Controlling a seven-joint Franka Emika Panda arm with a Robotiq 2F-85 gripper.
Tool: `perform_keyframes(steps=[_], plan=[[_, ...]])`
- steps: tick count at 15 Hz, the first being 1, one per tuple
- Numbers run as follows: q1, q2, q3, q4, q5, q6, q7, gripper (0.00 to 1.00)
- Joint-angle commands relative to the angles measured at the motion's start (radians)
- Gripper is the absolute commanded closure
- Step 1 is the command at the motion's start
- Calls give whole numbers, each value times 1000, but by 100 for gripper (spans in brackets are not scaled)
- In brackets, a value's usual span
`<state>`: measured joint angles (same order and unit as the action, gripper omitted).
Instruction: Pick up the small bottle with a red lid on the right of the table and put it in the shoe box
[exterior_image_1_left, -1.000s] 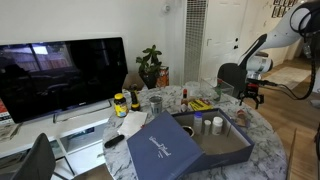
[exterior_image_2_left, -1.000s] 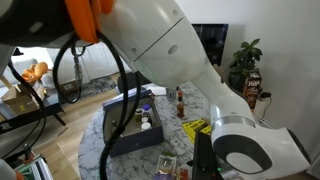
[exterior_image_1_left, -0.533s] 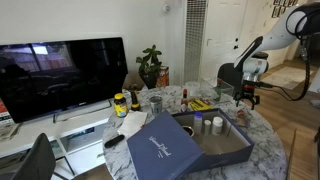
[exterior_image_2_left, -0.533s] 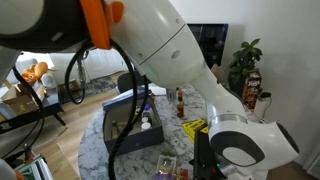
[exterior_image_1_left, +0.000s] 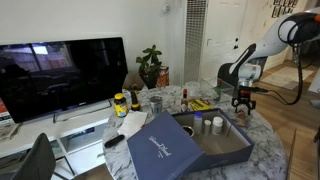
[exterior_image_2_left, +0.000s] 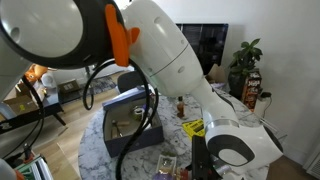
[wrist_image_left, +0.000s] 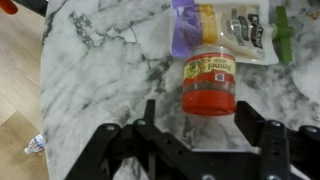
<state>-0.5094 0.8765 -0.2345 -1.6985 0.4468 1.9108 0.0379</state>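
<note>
gripper (wrist_image_left: 196, 114): hanging over the table (wrist_image_left: 95, 60) near its edge, jaws standing wide apart, gripping nothing.
small bottle with a red lid (wrist_image_left: 209, 85): sitting on the marble between the spread fingers (wrist_image_left: 148, 116), just beside a purple-and-yellow packet (wrist_image_left: 215, 22).
shoe box (exterior_image_1_left: 226, 149): lying open well apart from the gripper, its lid (exterior_image_1_left: 160, 147) leaning alongside.

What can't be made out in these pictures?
- Wrist view: the label on the small bottle with a red lid is blurred; the top edge cuts off the packet.
- Exterior view: the arm hides that bottle and part of the shoe box.
- Exterior view: the gripper is too small to show its jaws in detail.
</note>
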Motion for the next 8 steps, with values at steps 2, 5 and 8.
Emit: perform_keyframes(steps=[2, 5, 8], plan=[[-15, 68, 2, 83, -32, -65, 21, 14], [-38, 102, 12, 138, -29, -144, 0, 14], [-70, 144, 21, 211, -6, -234, -3, 15]])
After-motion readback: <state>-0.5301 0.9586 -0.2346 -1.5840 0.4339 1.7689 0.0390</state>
